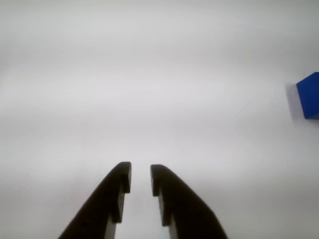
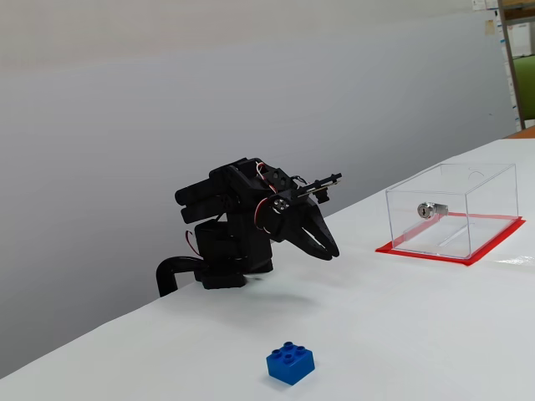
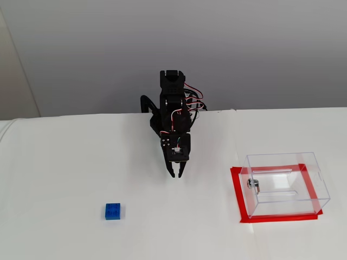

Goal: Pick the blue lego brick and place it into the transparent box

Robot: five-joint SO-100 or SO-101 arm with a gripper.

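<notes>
Jaws: two black plastic fingers of the arm's gripper (image 1: 141,178), slightly parted with a narrow gap between the tips and nothing in it; released, hanging above the bare white desk (image 3: 65,162).
Brick relative to jaws: the small bright blue plastic lego brick (image 1: 309,95) sits at the far right edge of the wrist view, off the line the jaws point along and well apart from them; in a fixed view from the front, the brick (image 3: 113,210) lies to the left of the gripper (image 3: 177,174) and nearer the camera.
Brick axis: squarish, four studs up, flat on the desk; no clear long axis, so either pair of sides looks graspable.
Likely move: swing the wrist toward the brick, widen the jaws, then descend; the current gap looks too narrow to straddle the brick.
Transparent box: clear acrylic rectangular box (image 3: 286,184) with a silver lock on one wall, standing on a red-edged base, on the opposite side of the gripper from the brick and well apart from both.
Arm: black jointed arm (image 2: 238,225) folded low, mounted at the desk's back edge.
Obstacles: none visible between jaws and brick; open desk all the way.
Task state: brick untouched, box empty.
</notes>
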